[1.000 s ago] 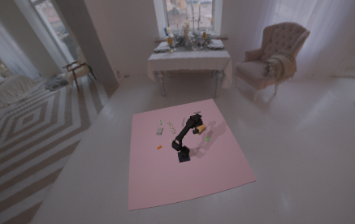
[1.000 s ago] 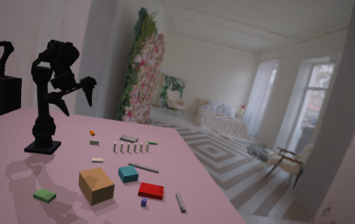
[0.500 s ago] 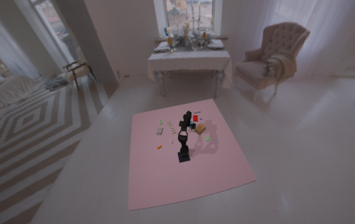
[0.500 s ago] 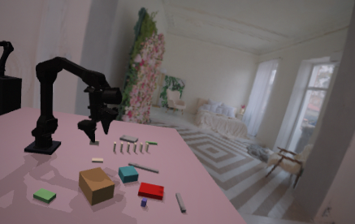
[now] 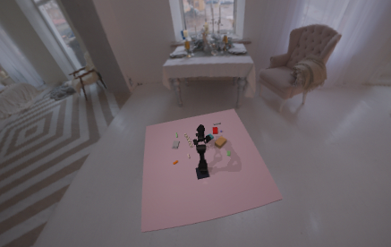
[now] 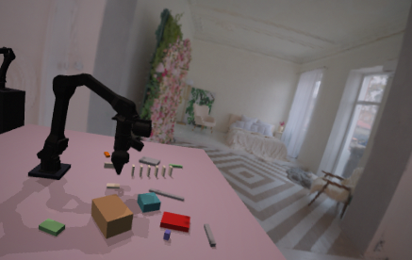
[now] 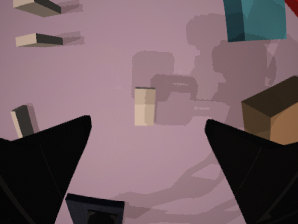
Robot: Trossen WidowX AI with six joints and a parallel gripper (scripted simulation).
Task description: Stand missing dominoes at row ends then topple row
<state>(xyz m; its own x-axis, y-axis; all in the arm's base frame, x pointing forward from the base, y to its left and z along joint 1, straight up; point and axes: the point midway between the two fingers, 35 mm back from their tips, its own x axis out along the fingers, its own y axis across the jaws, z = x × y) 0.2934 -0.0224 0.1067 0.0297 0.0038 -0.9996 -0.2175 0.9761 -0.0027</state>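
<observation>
Several cream dominoes (image 6: pixel 149 170) (image 5: pixel 188 140) stand upright in a spaced row; two of them show at the upper left of the wrist view (image 7: pixel 39 40). A loose domino (image 7: pixel 145 107) (image 6: pixel 112 186) lies flat on the pink mat, apart from the row. Another loose domino (image 6: pixel 109 165) (image 5: pixel 189 156) lies down behind the gripper; it shows at the left finger's edge in the wrist view (image 7: pixel 23 121). My gripper (image 7: pixel 150 123) (image 6: pixel 119 172) is open and empty, pointing down. The first loose domino appears below and between its fingertips, with space on both sides. In the top view the arm hides that domino.
A teal block (image 6: pixel 149 202) (image 7: pixel 257 20) and a brown box (image 6: pixel 111 216) (image 7: pixel 270 112) are on the loose domino's far side from the row. A long grey bar (image 6: pixel 166 194) lies near the row. A grey block (image 6: pixel 149 161) and green strip (image 6: pixel 175 166) lie behind it. A red block (image 6: pixel 175 221) is farther off.
</observation>
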